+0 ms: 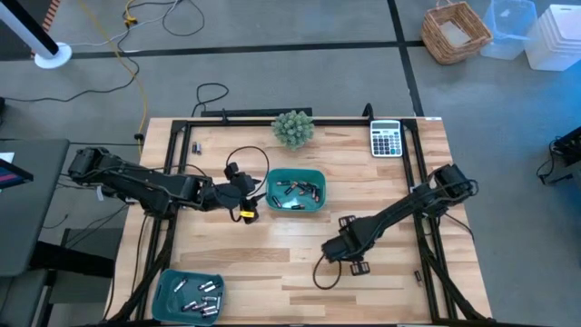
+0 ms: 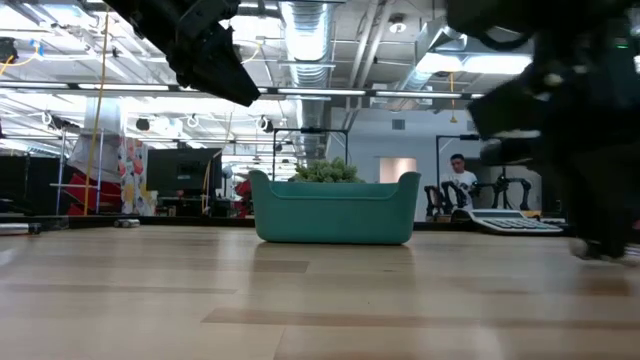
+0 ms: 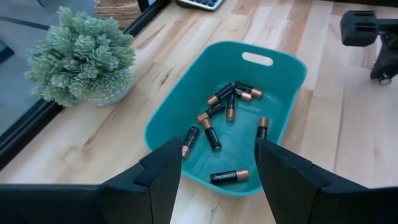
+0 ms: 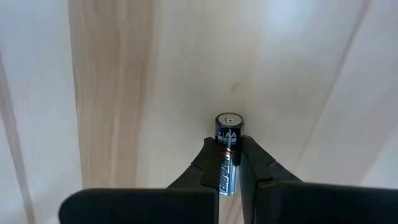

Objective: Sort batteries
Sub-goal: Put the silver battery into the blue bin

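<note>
My right gripper (image 4: 224,163) sits low over the table (image 1: 300,254) at about five o'clock, pinching one battery (image 4: 227,152) between its fingers. My left gripper (image 3: 217,165) hovers spread at nine o'clock of the middle tray (image 1: 295,192), which holds loose batteries (image 3: 227,102). More cells (image 1: 195,295) lie in the tray (image 1: 188,293) at seven o'clock.

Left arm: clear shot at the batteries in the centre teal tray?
Probably yes. The left gripper hangs open just above the tray's near rim, batteries lying loose and uncovered inside.
</note>
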{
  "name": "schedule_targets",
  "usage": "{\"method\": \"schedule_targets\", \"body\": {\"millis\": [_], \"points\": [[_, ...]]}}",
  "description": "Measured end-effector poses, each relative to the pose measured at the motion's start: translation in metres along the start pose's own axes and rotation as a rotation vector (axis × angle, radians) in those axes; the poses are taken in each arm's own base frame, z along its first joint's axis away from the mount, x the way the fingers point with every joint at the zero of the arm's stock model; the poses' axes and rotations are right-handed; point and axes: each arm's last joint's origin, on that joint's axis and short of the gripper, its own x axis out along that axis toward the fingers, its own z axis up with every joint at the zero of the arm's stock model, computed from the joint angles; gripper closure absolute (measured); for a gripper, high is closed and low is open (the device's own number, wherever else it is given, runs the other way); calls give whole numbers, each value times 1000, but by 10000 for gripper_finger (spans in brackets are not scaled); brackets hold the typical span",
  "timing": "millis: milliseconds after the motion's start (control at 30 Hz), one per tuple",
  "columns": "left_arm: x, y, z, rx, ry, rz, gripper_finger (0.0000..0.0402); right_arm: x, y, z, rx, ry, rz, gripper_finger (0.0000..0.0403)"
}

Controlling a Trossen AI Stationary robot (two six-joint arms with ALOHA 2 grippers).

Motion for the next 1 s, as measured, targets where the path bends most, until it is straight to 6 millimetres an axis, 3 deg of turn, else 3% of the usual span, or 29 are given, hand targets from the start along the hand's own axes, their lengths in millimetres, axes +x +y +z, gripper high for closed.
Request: {"method": "schedule_targets", "body": {"millis": [433, 1000], "points": [[-10, -1, 3, 3, -28, -10, 205, -33, -6, 10, 18, -246, -52, 373], [-69, -8, 5, 39, -165, -58, 205, -60, -26, 47, -45, -698, -117, 373]]}}
